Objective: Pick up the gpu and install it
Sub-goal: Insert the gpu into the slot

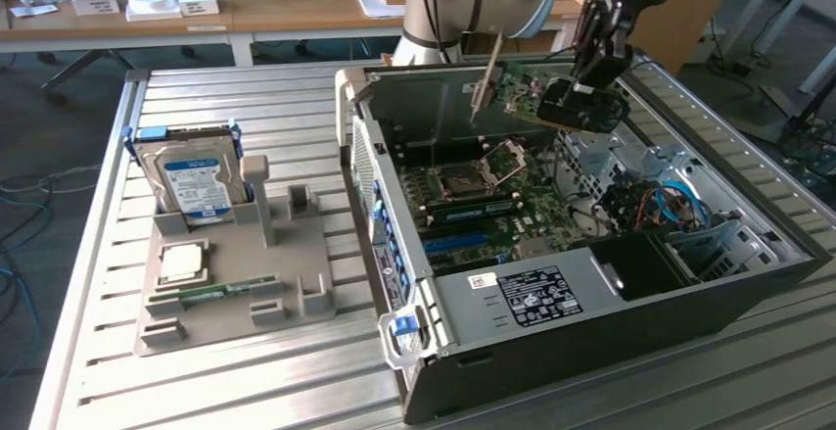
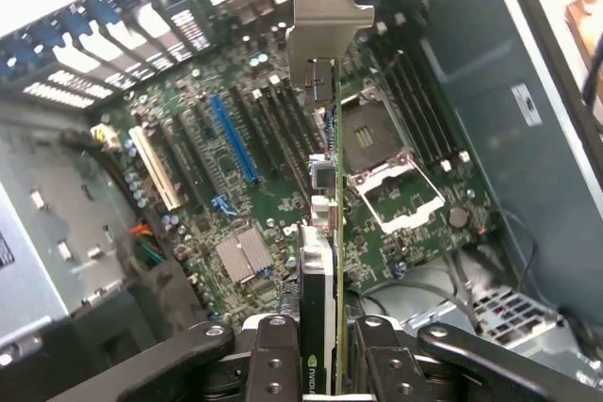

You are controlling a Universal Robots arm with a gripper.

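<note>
The Nvidia brand mark (image 2: 312,376), partly cut off, can be read on the dark edge of the gpu (image 2: 316,270) held over the computer case (image 1: 627,352). A printed label (image 1: 530,296) is seen on the power supply within the case, and a blue label (image 1: 194,183) on the hard drive (image 1: 157,161) beside the case. Their print cannot be read.

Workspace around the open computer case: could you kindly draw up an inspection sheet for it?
Surface: slatted metal table, carrying an open computer case and a grey holder tray.
Job's things: gpu held on edge above the motherboard, not seated.
Clutter: hard drive, CPU and RAM stick in the tray.
Grippers: gripper, fingers shut on the gpu.
Cables: blue and orange wires inside the case.
Surroundings: wooden desks behind; floor cables.
</note>
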